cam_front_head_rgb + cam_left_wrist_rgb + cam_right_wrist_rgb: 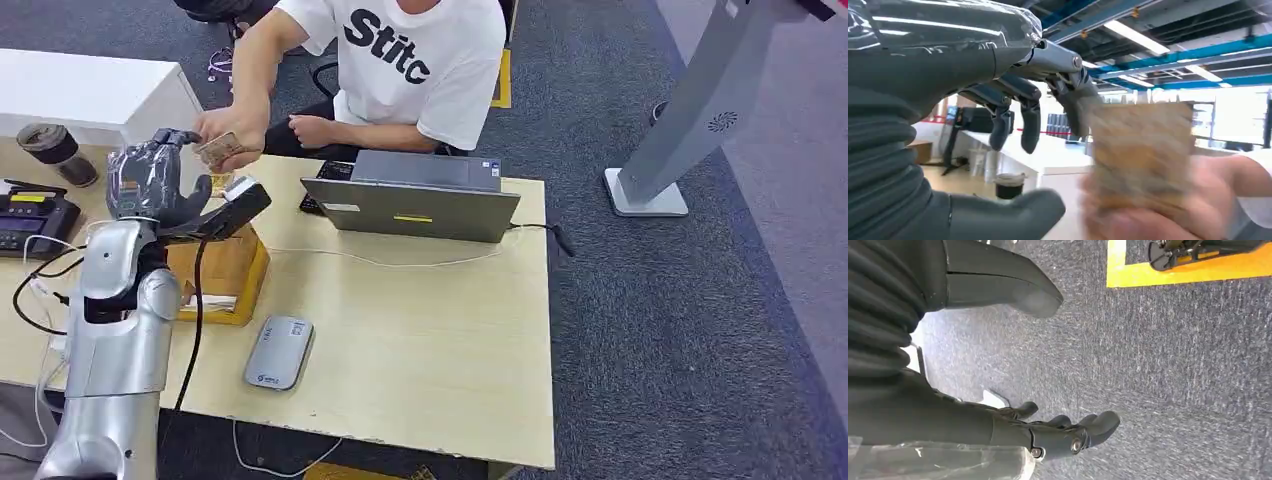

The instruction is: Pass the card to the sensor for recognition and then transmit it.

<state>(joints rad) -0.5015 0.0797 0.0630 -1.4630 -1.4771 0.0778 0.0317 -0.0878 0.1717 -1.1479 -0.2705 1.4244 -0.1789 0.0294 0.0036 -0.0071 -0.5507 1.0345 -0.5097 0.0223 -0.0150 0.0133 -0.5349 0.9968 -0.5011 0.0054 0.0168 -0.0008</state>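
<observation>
A tan card (218, 150) is held by a seated person's hand (238, 128) over the far left of the table. My left hand (150, 180) is raised right beside it with fingers spread. In the left wrist view the card (1140, 155) is blurred and sits in the person's fingers; one of my fingertips (1075, 107) reaches its top edge, while my thumb (1013, 212) stays apart below. My black wrist camera is over a wooden box (228, 272) just under my hand. My right hand (1013, 432) hangs over grey carpet, holding nothing, fingers apart.
A grey laptop (415, 195) stands open before the person. A flat grey device (279, 351) lies near the table's front edge (400, 440). A black desk terminal (35, 220) and a dark cup (55, 150) sit at the left. A grey floor stand (690, 110) rises at the right.
</observation>
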